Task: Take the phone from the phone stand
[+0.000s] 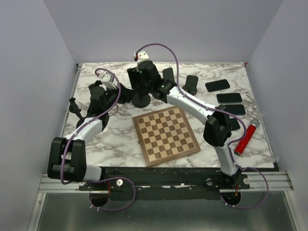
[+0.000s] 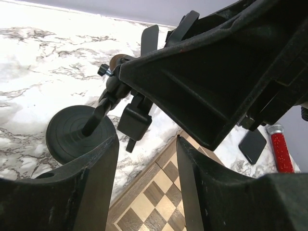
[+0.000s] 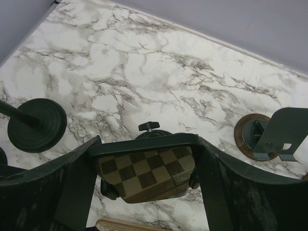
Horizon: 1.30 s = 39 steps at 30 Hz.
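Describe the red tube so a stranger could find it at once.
Start at the chessboard in the middle of the marble table. Look right, toward the table's right edge: the red tube lies there slanted. It is the only red thing; the phones beyond it are flat and black.

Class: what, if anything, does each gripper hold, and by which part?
The right gripper holds the phone by its two opposite side edges. The left gripper is open and holds nothing.
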### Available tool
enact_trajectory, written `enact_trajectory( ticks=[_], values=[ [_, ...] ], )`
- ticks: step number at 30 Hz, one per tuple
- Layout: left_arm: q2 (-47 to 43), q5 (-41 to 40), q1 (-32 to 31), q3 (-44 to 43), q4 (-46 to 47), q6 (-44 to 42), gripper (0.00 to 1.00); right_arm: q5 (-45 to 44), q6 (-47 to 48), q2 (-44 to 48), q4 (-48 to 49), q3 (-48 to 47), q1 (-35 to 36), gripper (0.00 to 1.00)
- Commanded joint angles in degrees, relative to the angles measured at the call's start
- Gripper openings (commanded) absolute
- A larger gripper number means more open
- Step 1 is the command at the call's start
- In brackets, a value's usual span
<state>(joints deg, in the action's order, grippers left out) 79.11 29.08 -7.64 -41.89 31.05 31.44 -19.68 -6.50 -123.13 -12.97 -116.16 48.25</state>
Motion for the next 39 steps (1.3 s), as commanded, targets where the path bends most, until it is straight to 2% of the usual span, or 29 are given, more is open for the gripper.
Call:
enact_trajectory(
  ticks=[1, 7, 11, 15, 19, 22, 24, 27, 30, 32, 33, 37, 39],
  values=[
    [-3.8, -2.9, 0.0, 4.0, 5.0, 0.3, 0.59, 2.2, 0.9, -0.1, -0.9, 1.6, -0.3, 0.86],
    [-8.4, -6.2, 0.0, 8.5, 5.0, -0.1, 0.6, 2.5, 0.6, 1.9, 0.1, 4.4, -0.3, 0.94],
    [-9.2, -6.2, 0.0, 9.5, 5.2, -0.1, 0.6, 1.9, 0.4, 3.3, 1.3, 6.1, -0.3, 0.95],
    [-8.8, -6.6, 0.0, 9.9, 5.1, 0.1, 0.59, 1.9, -0.1, 4.1, 1.0, 6.0, -0.4, 0.93],
    [-7.9, -6.1, 0.0, 10.1, 6.0, 0.7, 0.59, 1.8, -0.7, 4.8, 1.7, 6.8, -0.4, 0.87],
    [-7.2, -5.6, 0.0, 9.8, 6.6, 1.0, 0.59, 1.5, -0.4, 4.6, 2.3, 6.7, -0.4, 0.77],
    [-6.8, -5.4, 0.0, 9.6, 6.7, 1.1, 0.6, 0.8, -0.1, 3.8, 2.1, 6.2, -0.3, 0.65],
    [-5.9, -4.2, 0.0, 8.5, 6.7, 0.1, 0.69, -0.6, 0.2, 2.9, 2.0, 5.5, -0.3, 0.5],
    [-3.6, -1.5, 0.0, 5.1, 5.1, -2.9, 0.75, -0.6, 0.7, 2.6, 2.0, 5.2, -0.4, 0.27],
    [-1.8, 0.5, 0.0, 2.9, 4.5, -6.2, 0.75, 2.5, 0.3, 2.5, 1.2, 4.6, -1.2, 0.07],
    [-1.2, 0.8, 0.0, 2.0, 4.7, -7.3, 0.73, 5.0, -0.2, 2.4, 0.5, 4.0, -1.9, 0.01],
    [1.2, 2.9, 0.0, -0.6, 5.6, -11.1, 0.64, 14.0, -0.6, 2.1, -1.9, 2.6, -4.3, 0.01],
    [3.0, 3.3, 0.0, -2.9, 3.0, -12.8, 0.59, 18.0, -0.7, 1.9, -2.9, 1.9, -5.4, 0.01]
  ],
)
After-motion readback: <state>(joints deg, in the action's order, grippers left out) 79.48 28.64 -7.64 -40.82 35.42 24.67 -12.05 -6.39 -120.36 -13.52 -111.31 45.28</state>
